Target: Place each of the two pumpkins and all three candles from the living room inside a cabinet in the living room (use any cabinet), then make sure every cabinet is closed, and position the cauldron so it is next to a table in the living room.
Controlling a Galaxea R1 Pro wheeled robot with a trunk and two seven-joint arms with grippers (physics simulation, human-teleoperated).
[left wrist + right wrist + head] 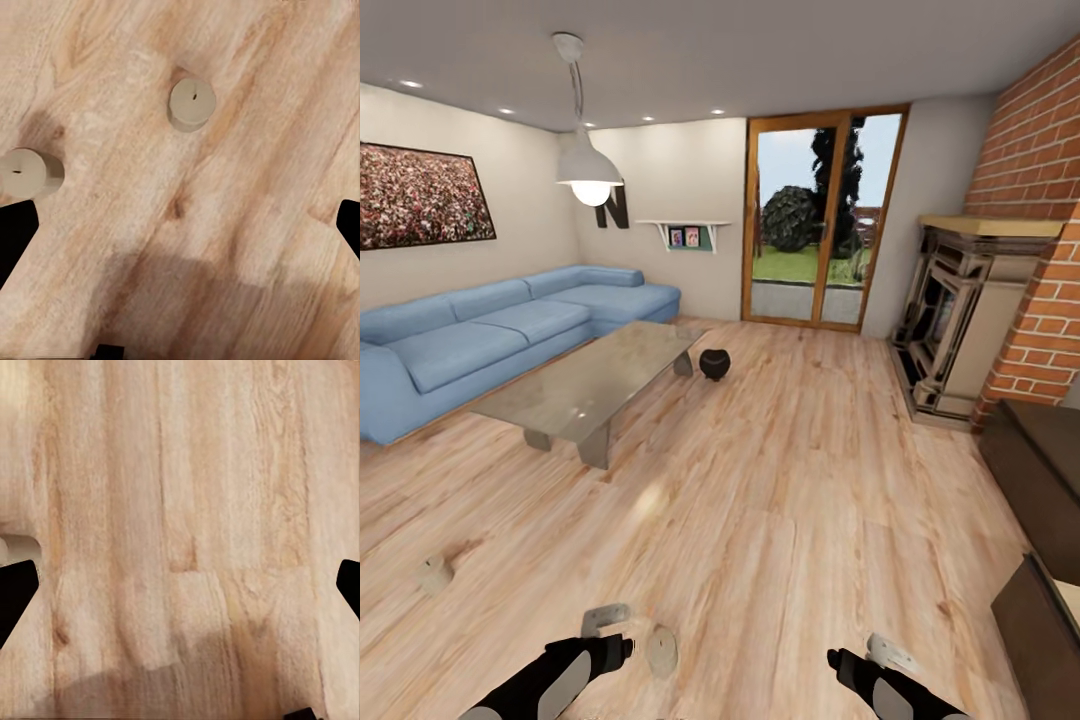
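Black arms (550,675), pale grey panels

Home living rm: blue corner sofa (490,335) along the wall, glass-top coffee table (595,380) on light wood plank floor (780,500), red brick fireplace (960,320) w/ ornate stone surround, pendant lamp (589,170), framed picture (420,195), small wall shelf (685,235), wood-framed glass doors (815,220) to a garden, low dark cabinet (1040,480) on the right.

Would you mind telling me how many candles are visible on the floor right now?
3. Two candles stand on the floor just beside the left gripper; the other candle stands farther to the left, nearer the sofa. More may be hidden.
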